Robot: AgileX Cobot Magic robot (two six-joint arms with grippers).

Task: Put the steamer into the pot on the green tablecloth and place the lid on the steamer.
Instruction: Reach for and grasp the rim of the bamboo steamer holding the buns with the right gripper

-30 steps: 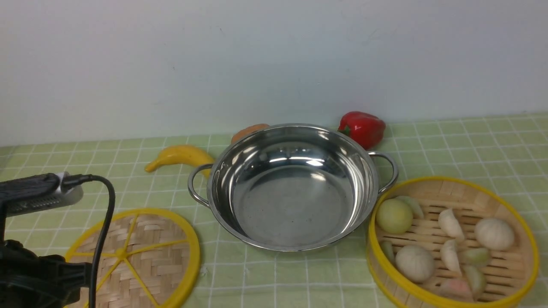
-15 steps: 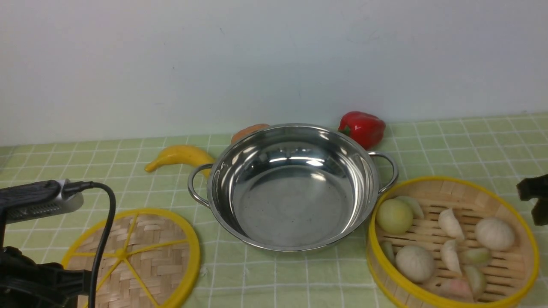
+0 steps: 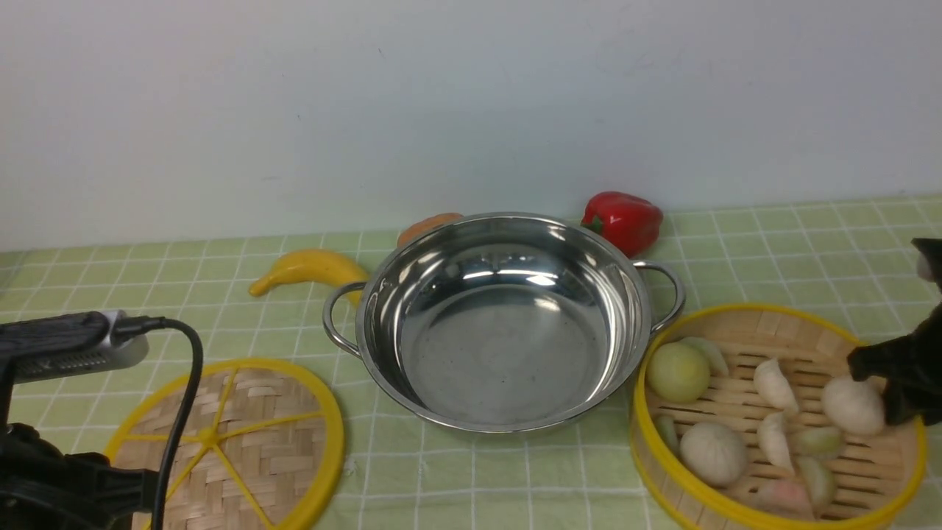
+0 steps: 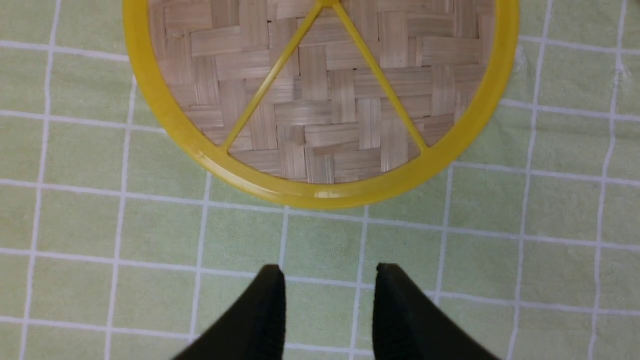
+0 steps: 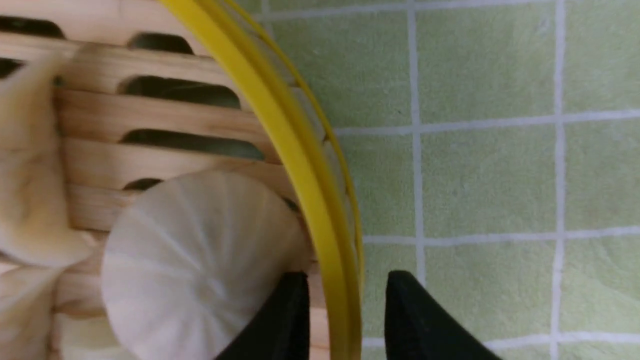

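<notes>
The steamer (image 3: pixel 765 310), holding buns and dumplings, sits on the green tablecloth (image 3: pixel 809 243) at the right. The empty steel pot (image 3: pixel 500 353) stands in the middle. The lid (image 3: pixel 243 434) lies flat at the left. My right gripper (image 3: pixel 879 390) is open and low over the steamer's right side. In the right wrist view it (image 5: pixel 345 277) straddles the yellow rim (image 5: pixel 280 125), one finger inside beside a white bun (image 5: pixel 200 260), one outside. My left gripper (image 4: pixel 327 272) is open and empty above the cloth, just short of the lid's rim (image 4: pixel 320 192).
A yellow banana (image 3: pixel 309 269), an orange item (image 3: pixel 427 227) and a red pepper (image 3: pixel 624 221) lie behind the pot near the white wall. The left arm's body and cable (image 3: pixel 176 383) overlap the lid's near left part in the front view.
My right gripper has come in from the right edge and dropped to the steamer's right rim. My left arm has barely shifted.
</notes>
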